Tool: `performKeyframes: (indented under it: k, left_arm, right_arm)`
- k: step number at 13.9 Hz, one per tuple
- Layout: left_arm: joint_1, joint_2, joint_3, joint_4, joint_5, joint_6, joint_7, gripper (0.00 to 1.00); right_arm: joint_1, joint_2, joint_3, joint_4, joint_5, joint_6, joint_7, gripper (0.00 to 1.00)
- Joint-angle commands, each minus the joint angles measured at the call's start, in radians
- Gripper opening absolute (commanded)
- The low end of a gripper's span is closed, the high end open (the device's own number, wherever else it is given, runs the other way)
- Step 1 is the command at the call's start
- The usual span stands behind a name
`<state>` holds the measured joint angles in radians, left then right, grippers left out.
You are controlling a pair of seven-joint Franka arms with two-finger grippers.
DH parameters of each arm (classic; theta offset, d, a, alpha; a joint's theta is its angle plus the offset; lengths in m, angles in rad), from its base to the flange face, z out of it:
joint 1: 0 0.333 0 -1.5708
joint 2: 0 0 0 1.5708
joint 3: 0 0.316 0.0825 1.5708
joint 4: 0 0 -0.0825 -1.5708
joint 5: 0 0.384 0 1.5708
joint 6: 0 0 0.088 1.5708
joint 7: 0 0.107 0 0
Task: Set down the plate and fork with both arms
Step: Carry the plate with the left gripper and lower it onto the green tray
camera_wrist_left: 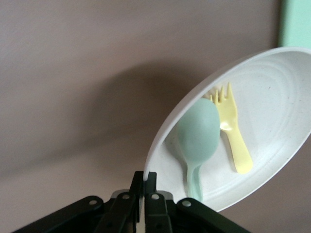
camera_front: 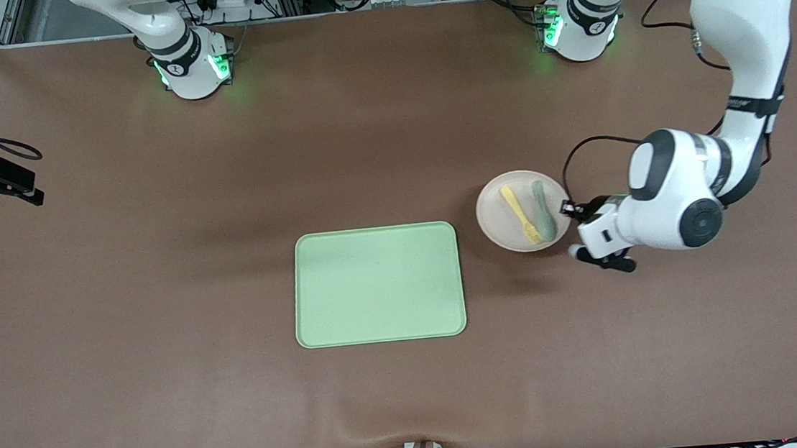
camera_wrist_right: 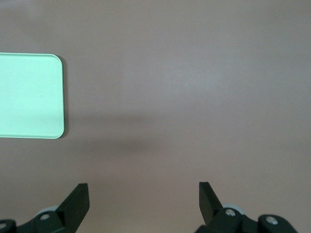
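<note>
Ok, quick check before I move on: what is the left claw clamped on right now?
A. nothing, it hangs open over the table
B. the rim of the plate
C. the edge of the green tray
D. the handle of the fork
B. In the left wrist view the left claw is shut on the rim of the plate, with the fork and the spoon lying loose on it.

Fork (camera_front: 519, 213) and spoon (camera_front: 543, 210) lie in plate (camera_front: 493, 219), beside tray (camera_front: 378, 284).

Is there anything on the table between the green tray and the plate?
No. In the front view only bare brown table shows between the tray and the plate, whose rim the left gripper pinches.
</note>
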<state>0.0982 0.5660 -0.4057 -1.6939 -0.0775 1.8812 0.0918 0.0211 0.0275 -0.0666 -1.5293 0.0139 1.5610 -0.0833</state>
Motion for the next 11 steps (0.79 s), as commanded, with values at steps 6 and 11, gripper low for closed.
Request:
performKeyframes:
  k: [6,11]
  left_arm:
    - [-0.221,0.218,0.016,0.322,-0.044,-0.028,-0.156,0.0]
    - [-0.279,0.276,0.016,0.372,-0.044,0.114,-0.254,0.0]
  right_arm:
    - [-0.004,-0.015,-0.001,-0.018,-0.002,0.001,-0.01,1.0]
    - [-0.009,0.003,-0.001,-0.009,-0.003,0.01,-0.01,1.0]
